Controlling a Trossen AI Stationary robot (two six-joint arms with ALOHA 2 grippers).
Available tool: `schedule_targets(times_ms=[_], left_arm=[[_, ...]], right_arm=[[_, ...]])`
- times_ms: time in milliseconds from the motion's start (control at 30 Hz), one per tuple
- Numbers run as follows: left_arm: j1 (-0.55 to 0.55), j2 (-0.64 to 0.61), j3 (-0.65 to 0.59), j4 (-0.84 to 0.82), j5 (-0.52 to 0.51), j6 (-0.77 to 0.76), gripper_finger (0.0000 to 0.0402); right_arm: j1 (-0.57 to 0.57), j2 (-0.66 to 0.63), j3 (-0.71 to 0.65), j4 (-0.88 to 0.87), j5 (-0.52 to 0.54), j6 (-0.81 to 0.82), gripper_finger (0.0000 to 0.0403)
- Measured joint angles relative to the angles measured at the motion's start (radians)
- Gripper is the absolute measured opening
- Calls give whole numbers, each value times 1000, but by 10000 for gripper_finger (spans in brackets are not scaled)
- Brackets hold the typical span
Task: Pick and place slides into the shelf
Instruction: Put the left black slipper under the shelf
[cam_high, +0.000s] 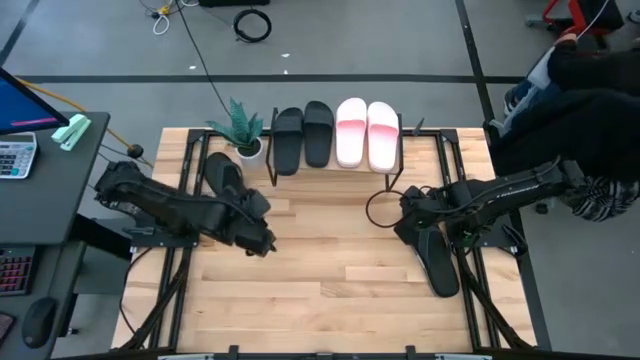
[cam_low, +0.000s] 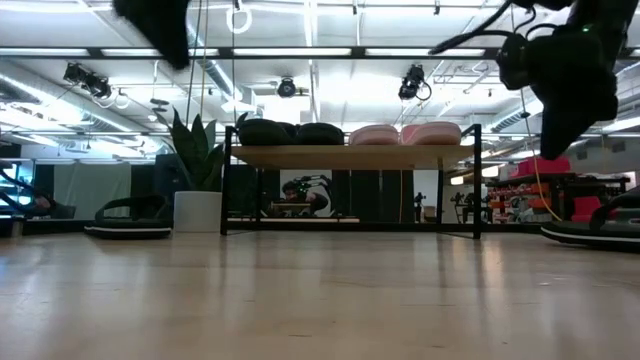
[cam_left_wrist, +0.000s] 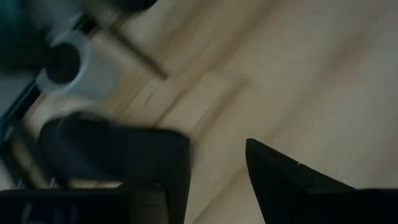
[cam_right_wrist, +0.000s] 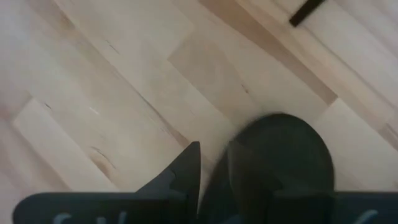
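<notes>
The shelf (cam_high: 400, 135) stands at the table's far edge; two black slides (cam_high: 302, 133) and two pink slides (cam_high: 366, 133) lie on its top board (cam_low: 350, 156). A third black slide (cam_high: 222, 174) rests sole-down on the table's left, next to the plant. A fourth black slide (cam_high: 437, 258) lies flat on the right side. My left gripper (cam_high: 262, 240) hangs open above bare wood, nearer than the left slide (cam_left_wrist: 93, 152). My right gripper (cam_high: 412, 216) hovers over the far end of the right slide (cam_right_wrist: 292, 155), raised off the table (cam_low: 560, 110), fingers a little apart.
A potted plant in a white pot (cam_high: 243, 135) stands by the shelf's left end. A black cable loop (cam_high: 382, 208) lies near the right gripper. A desk with a calculator (cam_high: 15, 155) is left of the table. Bare wood (cam_high: 330, 260) spans the middle between the arms.
</notes>
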Motion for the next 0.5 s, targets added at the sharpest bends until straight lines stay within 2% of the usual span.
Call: schedule_targets(times_ms=[133,233,300,367,500], left_arm=[[64,1,-186,-27,-23,-158,144],[140,-15,-291,-64,-23,-155,139],[210,-30,-351,-28,-23,-150,140],[288,-49,-401,51,-12,-92,144],[457,-90,-488,236,72,98,161]], right_arm=[[0,0,1,31,0,-8,87],[0,0,1,38,0,-35,87],[0,0,1,38,0,-57,87],[0,0,1,39,0,-61,87],[-1,0,1,42,1,-61,87]])
